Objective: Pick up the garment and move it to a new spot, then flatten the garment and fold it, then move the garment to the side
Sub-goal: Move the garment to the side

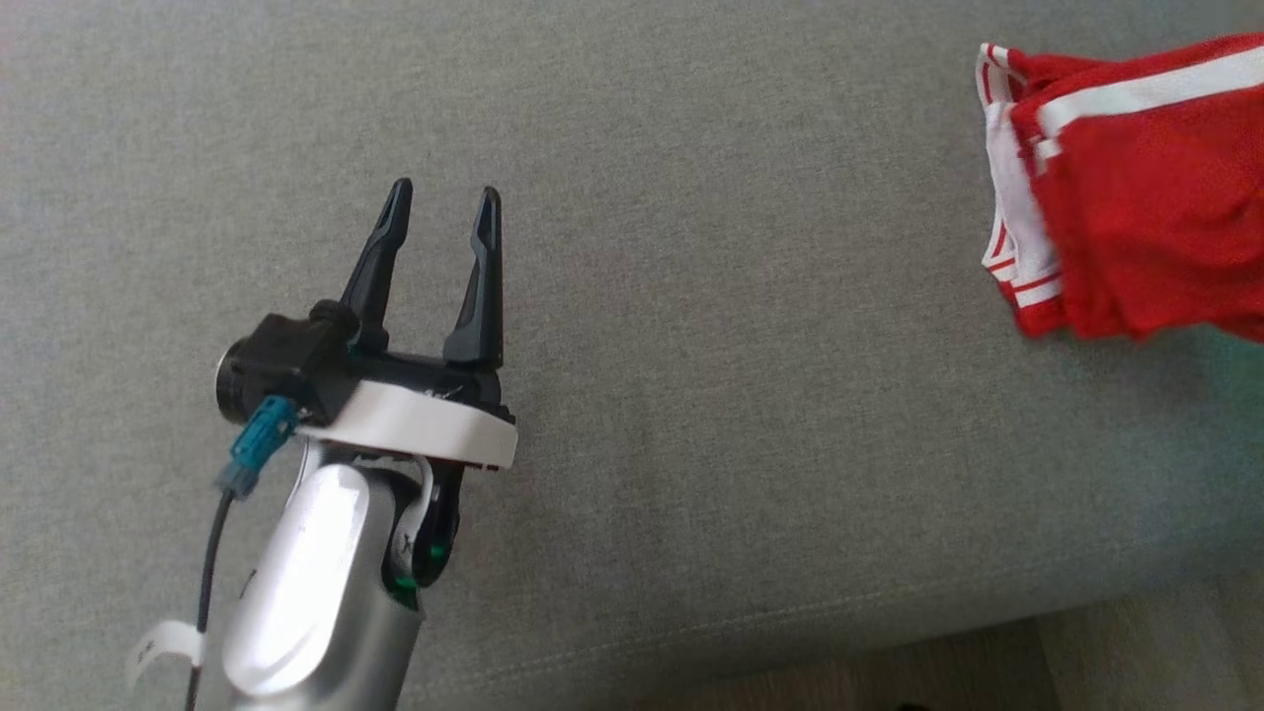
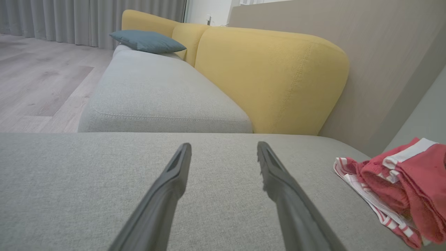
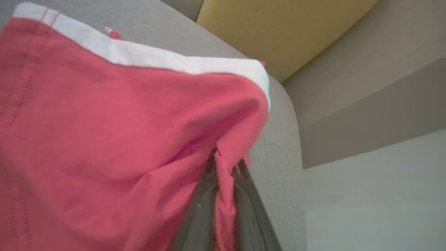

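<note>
Right wrist view: we are seeing the right gripper [image 3: 226, 161] closed down on a small tuck of the red knit garment with white striped trim [image 3: 104, 122]. Its two dark fingers are pinching what looks like a thin fold, not the whole bundle.

The garment is lying bunched in several layers on the grey woven sofa seat [image 1: 691, 395], at the far right of the head view [image 1: 1136, 197], with its white-banded edges stacked towards the middle of the seat.

The left gripper [image 1: 444, 193] is hovering over bare seat fabric, jaws spread wide and holding nothing, well apart from the garment.

Risks we are noting:
- The pinch is narrow. On a pull, the fold could be slipping out, or only the top layer could be coming along, undoing the stacked layers.
- One grip point is carrying everything, so the free side is likely to be dragging and rumpling across the rough weave.
- The curved edge of the seat is running near the cloth in the right wrist view, so a sideways move could be spilling it over.
- The left gripper is too far off to be steadying anything.

Beyond, the yellow padded backrest [image 2: 271, 76] is bordering the seat.
</note>
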Controlling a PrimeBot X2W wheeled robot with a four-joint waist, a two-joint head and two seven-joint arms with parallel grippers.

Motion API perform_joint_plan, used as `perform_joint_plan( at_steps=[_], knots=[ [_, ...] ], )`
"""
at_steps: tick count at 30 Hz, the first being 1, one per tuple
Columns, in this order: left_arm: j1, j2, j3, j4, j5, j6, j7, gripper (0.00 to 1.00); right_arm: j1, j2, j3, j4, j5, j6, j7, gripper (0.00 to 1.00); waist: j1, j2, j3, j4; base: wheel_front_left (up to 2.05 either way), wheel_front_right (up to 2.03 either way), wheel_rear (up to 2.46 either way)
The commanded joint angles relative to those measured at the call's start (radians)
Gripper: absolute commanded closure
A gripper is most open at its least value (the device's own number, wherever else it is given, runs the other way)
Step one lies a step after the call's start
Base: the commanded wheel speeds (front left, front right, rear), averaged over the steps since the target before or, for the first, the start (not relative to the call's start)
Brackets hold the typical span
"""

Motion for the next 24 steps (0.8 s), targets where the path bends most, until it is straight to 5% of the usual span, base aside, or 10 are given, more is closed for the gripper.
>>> perform_joint_plan(
  at_steps=[1, 15, 16, 17, 24],
  knots=[
    [-0.038, 0.007, 0.029, -0.03, 0.003, -0.007, -0.005, 0.0, -0.013, -0.027, -0.047, -0.002, -0.013, 0.007, 0.003, 1.0, 0.0, 0.0, 0.015, 0.007, 0.0, 0.0, 0.0],
    [-0.036, 0.007, 0.044, -0.023, 0.011, -0.013, -0.005, 0.0, 0.016, 0.087, -0.237, 0.055, -0.09, 0.007, 0.022, 1.0, 0.0, 0.0, 0.044, 0.025, 0.0, 0.0, 0.0],
    [-0.035, 0.007, 0.046, -0.023, 0.012, -0.014, -0.005, 0.0, 0.017, 0.093, -0.246, 0.055, -0.095, 0.007, 0.022, 0.74, 0.0, 0.0, 0.044, 0.024, 0.0, 0.0, 0.0],
    [-0.035, 0.007, 0.047, -0.022, 0.013, -0.014, -0.005, 0.0, 0.018, 0.1, -0.256, 0.055, -0.097, 0.007, 0.022, 0.0, 0.0, 0.0, 0.043, 0.024, 0.0, 0.0, 0.0],
    [-0.032, 0.007, 0.054, -0.016, 0.013, -0.015, -0.005, 0.0, 0.012, 0.139, -0.314, 0.034, -0.144, 0.007, 0.014, 0.0, 0.0, 0.0, 0.029, 0.02, 0.0, 0.0, 0.0]
  ],
)
